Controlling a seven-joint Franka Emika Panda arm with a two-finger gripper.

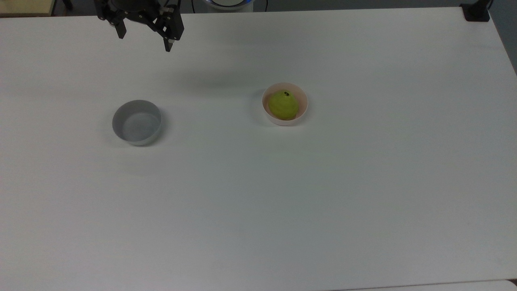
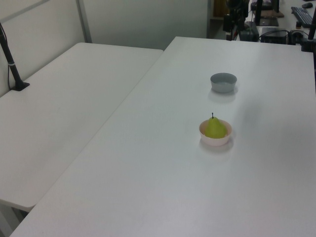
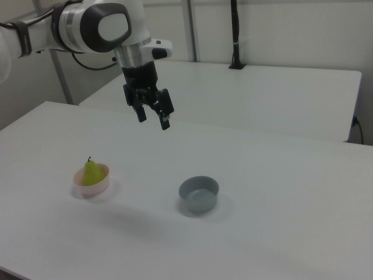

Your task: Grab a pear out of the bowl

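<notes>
Pear (image 1: 283, 104) sits upright in pink bowl (image 1: 302, 111), stem up, untouched.

Top view, left to right: gripper (image 1: 144, 40) at far table edge, high, fingers spread apart, holding nothing; grey bowl (image 1: 137, 122) empty, below it; pink bowl well apart toward the top view's right.

Step, as judged: approach not yet begun. Next move calls for travel toward the top view's right, centring over pear, descending with fingers straddling fruit inside rim, then closing and lifting.

White table (image 1: 258, 210) otherwise bare.

The arm (image 3: 87, 26) has glossy white rounded shells with a dark grey joint cap and black bands. A silver wrist collar leads to the black gripper (image 3: 153, 115), two slim fingers (image 3: 165, 121) dark-tipped.
</notes>
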